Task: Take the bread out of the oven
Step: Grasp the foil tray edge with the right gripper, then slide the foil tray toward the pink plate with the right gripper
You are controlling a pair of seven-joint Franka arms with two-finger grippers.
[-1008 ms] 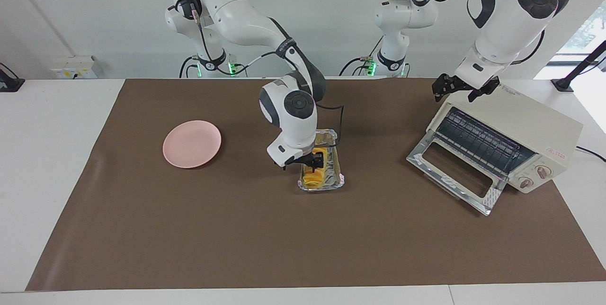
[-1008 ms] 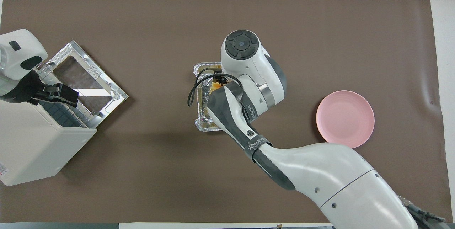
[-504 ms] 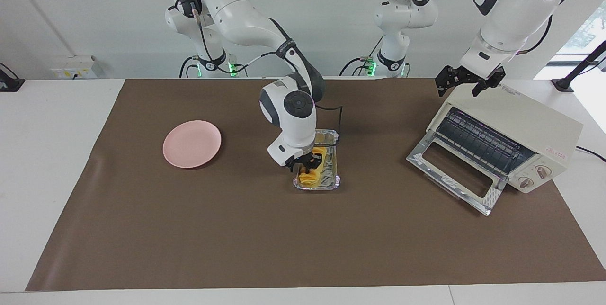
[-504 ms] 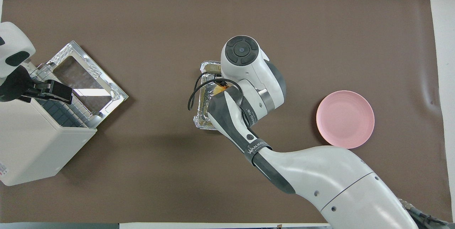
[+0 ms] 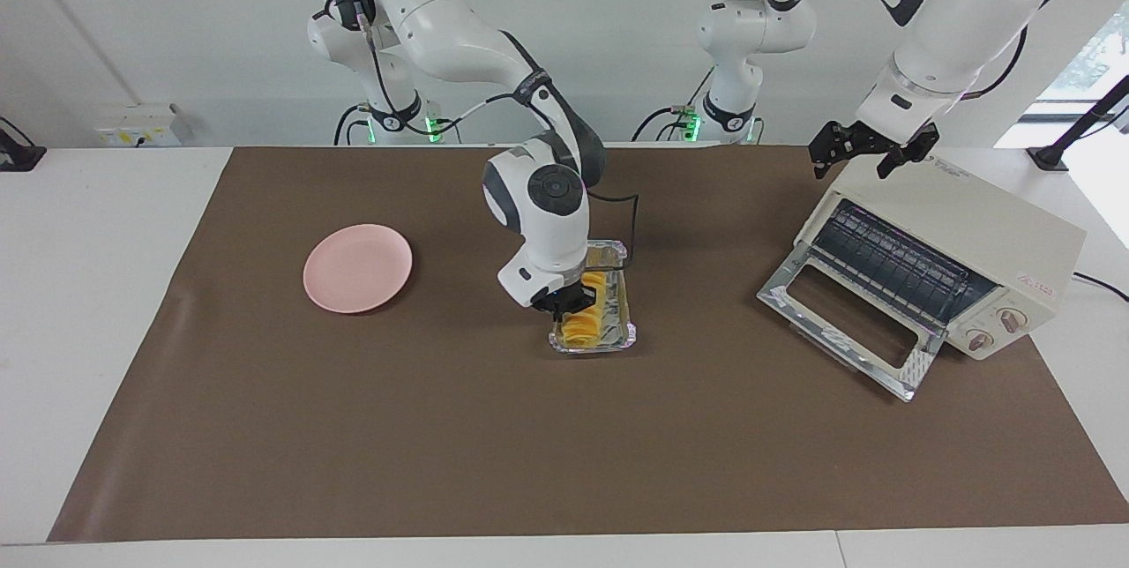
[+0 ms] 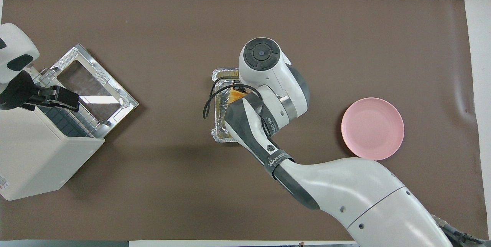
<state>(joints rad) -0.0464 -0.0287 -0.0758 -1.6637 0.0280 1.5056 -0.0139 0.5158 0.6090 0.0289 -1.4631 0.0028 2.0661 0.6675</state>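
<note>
The yellow-orange ridged bread (image 5: 588, 318) lies in a crinkled foil tray (image 5: 628, 334) at the middle of the brown mat. My right gripper (image 5: 571, 299) is down in the tray, shut on its thin foil edge. From overhead the right wrist covers the gripper, and only a sliver of bread (image 6: 238, 94) and the tray's rim (image 6: 218, 136) show. The cream-white oven (image 5: 970, 233) stands at the left arm's end with its glass door (image 5: 847, 321) dropped open and its wire rack bare. My left gripper (image 5: 854, 164) hangs open over the oven's top edge.
A round pink plate (image 5: 357, 268) sits on the mat toward the right arm's end. The brown mat (image 5: 564, 444) stretches bare toward the table's front edge. The oven's open door (image 6: 96, 86) juts out onto the mat.
The right gripper's fingers closed on the foil tray's edge, and the tray shifted slightly. The left gripper rose a little off the oven's top, then held still.
</note>
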